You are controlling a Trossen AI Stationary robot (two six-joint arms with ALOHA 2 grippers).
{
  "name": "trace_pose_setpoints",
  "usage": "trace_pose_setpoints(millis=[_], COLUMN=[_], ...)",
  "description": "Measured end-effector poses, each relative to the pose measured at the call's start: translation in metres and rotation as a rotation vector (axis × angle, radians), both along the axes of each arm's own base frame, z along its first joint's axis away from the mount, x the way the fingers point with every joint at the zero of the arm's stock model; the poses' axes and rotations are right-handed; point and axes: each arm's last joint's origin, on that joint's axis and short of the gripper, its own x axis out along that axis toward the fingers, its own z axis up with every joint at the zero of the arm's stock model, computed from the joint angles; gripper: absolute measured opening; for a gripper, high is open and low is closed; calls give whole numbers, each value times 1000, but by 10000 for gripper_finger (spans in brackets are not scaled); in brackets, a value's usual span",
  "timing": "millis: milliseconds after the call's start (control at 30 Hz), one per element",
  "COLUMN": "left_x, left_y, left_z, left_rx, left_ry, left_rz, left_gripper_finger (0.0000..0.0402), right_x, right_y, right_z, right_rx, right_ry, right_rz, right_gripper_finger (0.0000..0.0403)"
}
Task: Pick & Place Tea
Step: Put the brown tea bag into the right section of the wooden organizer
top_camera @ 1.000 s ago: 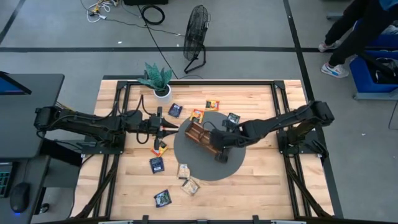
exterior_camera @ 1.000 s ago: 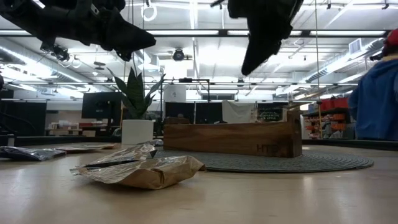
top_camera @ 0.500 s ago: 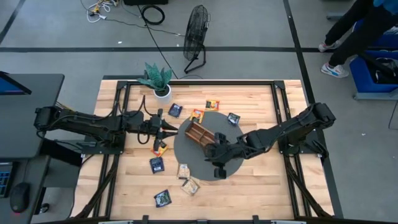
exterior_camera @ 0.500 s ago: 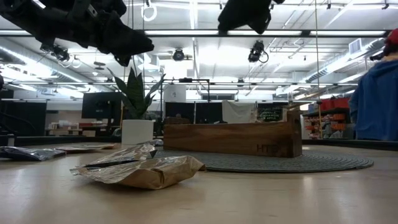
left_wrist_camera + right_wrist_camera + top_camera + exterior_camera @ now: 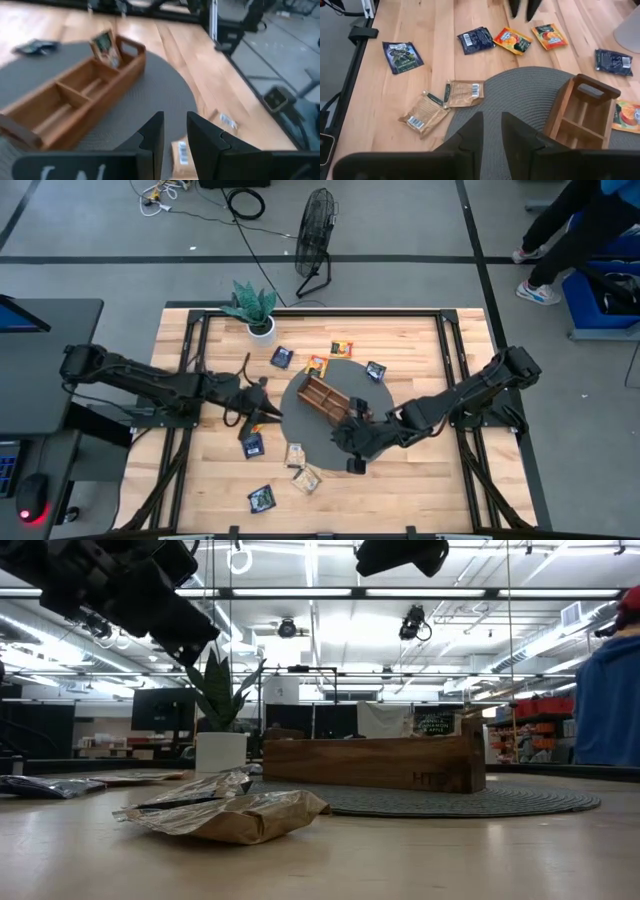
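Note:
The tea lies as flat sachets around the round grey mat [image 5: 330, 425]. Two beige ones [image 5: 464, 93] [image 5: 422, 115] lie at its near-left edge. Dark blue ones [image 5: 476, 39] [image 5: 402, 55] and two orange ones [image 5: 512, 40] [image 5: 549, 36] lie on the wood to the left. One sachet [image 5: 105, 45] stands in an end compartment of the wooden tray [image 5: 322, 397]. My left gripper [image 5: 268, 411] hovers over the orange sachets, narrowly open and empty. My right gripper [image 5: 346, 444] hangs above the mat's near part, narrowly open and empty.
A potted plant [image 5: 256, 310] stands at the table's far left. More sachets [image 5: 342, 348] [image 5: 376, 371] [image 5: 282, 357] lie beyond the tray. A fan [image 5: 316, 240] stands on the floor behind the table, and a person [image 5: 575, 230] is at the far right.
My right gripper has left the spot over the tray, gone toward the table's near edge and risen a little while turning. My left gripper has swung toward the near edge, sunk a little and tipped downward over the orange sachets. No sachet has moved.

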Motion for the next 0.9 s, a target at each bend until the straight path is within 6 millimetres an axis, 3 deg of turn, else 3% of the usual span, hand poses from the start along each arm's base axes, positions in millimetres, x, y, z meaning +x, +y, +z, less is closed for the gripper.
trace_pose_setpoints(millis=[167, 500, 900], left_x=[8, 24, 50], left_y=[-7, -15, -21], left_z=[-16, -43, -69], left_rx=[-9, -26, -16], left_ry=[76, 162, 266], left_rz=[-18, -38, -44], left_gripper_finger=[106, 192, 198], right_x=[-3, -10, -12], right_y=[5, 7, 5], right_z=[-3, -38, -45], right_rx=[13, 39, 38], right_ry=[-5, -11, -10], right_rz=[-3, -8, -43], right_gripper_finger=[75, 75, 75])
